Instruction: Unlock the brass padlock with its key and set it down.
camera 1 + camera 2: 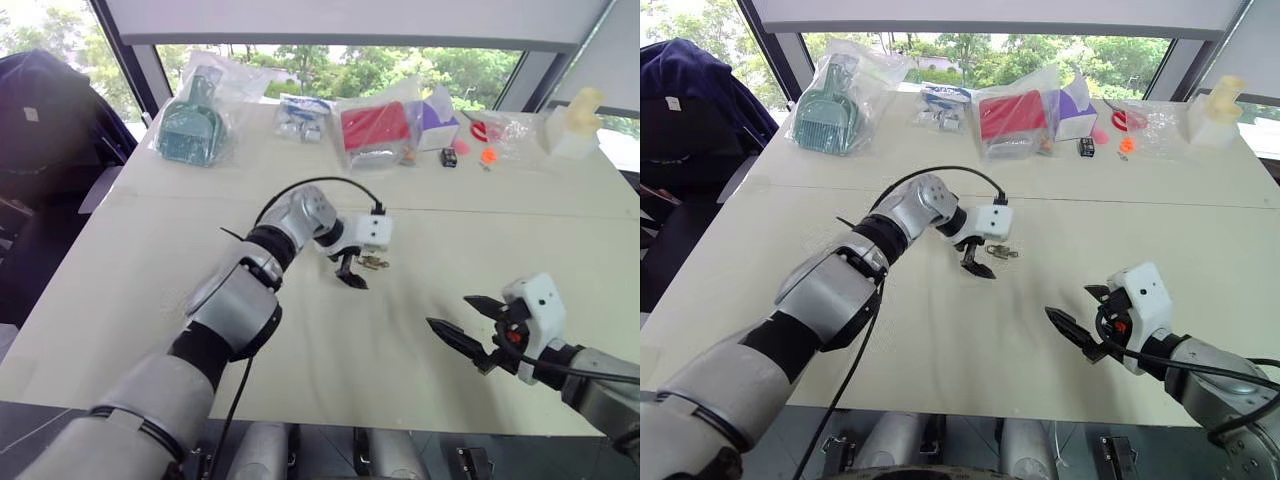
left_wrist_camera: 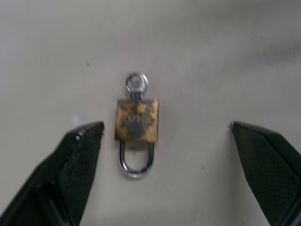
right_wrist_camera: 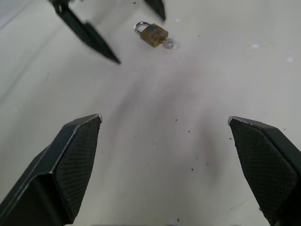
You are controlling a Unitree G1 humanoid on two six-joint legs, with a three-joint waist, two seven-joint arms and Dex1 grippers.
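With both claws wide, the left claw [image 2: 164,136] straddling the padlock [image 2: 137,121] mid-frame could knock its key [image 2: 136,84] loose.

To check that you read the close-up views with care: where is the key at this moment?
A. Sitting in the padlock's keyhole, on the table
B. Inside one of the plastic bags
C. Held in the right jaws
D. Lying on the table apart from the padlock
A: the key sticks out of the brass padlock opposite its shackle, both lying flat on the table.
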